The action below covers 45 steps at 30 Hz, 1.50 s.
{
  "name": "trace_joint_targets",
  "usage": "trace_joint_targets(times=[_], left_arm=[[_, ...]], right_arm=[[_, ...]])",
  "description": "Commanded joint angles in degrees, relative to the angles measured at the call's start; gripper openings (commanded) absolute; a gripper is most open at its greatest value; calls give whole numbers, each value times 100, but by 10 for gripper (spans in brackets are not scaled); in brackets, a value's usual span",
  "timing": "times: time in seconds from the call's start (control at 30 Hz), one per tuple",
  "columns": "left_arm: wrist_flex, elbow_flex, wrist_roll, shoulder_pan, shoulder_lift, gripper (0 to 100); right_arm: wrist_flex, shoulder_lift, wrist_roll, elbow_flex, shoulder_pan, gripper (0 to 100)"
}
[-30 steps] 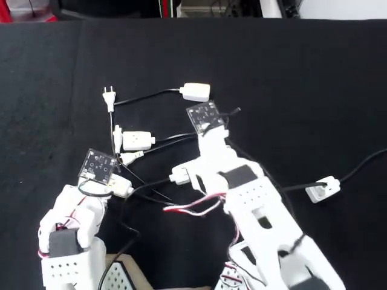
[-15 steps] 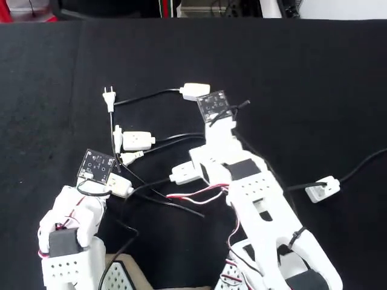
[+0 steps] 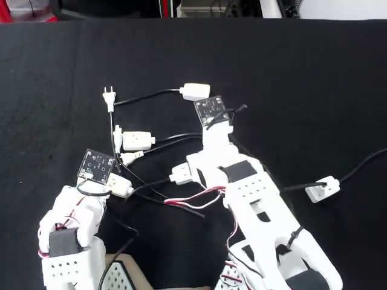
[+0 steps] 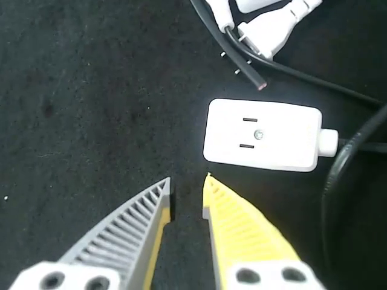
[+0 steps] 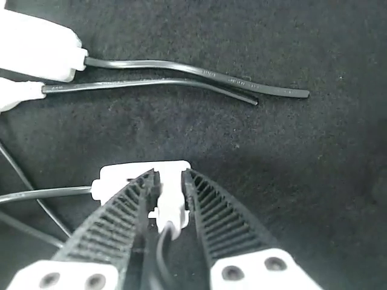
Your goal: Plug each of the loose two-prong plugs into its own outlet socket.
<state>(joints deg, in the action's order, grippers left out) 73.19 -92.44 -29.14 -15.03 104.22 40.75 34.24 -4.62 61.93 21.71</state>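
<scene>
My right gripper (image 5: 170,173) is shut on a white plug (image 5: 170,208) whose black cord runs back between the fingers. The plug stands against a white outlet block (image 5: 124,176); its prongs are hidden. In the high view this outlet (image 3: 180,175) peeks out beside the right arm. My left gripper (image 4: 187,179) is open by a narrow gap with nothing in it, just short of a white outlet socket (image 4: 263,134) lying face up. Loose white plugs (image 3: 109,96) (image 3: 129,158) and two more outlets (image 3: 195,91) (image 3: 138,141) lie on the black cloth beyond.
Black cords cross the cloth between the arms, two with cut ends (image 5: 305,93) close to the right gripper. Another white outlet (image 3: 322,188) lies far right on its own cord. The table's back edge (image 3: 193,19) runs across the top.
The right wrist swung away from the arm's base, then came back a little, and the white outlet beside it stayed where it was. The left arm has not moved.
</scene>
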Motion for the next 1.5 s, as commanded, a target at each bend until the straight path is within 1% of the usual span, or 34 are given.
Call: trace_joint_targets(times=[0.0, 0.33, 0.53, 0.83, 1.07, 1.47], left_arm=[[-97, 22, -62, -66, 26, 101], [-97, 22, -62, -75, 26, 101], [-97, 22, -62, -84, 26, 101], [-97, 22, -62, -92, 26, 102], [-97, 22, -62, -92, 26, 102], [-97, 22, -62, -92, 26, 102]], right_arm=[[79, -13, -70, -259, 70, 11], [9, -22, -70, -224, 70, 11], [-536, -22, -70, 75, 62, 11], [-519, -22, -70, 92, 62, 11], [-149, -22, -176, -66, 70, 11], [-141, -154, -193, -75, 97, 11]])
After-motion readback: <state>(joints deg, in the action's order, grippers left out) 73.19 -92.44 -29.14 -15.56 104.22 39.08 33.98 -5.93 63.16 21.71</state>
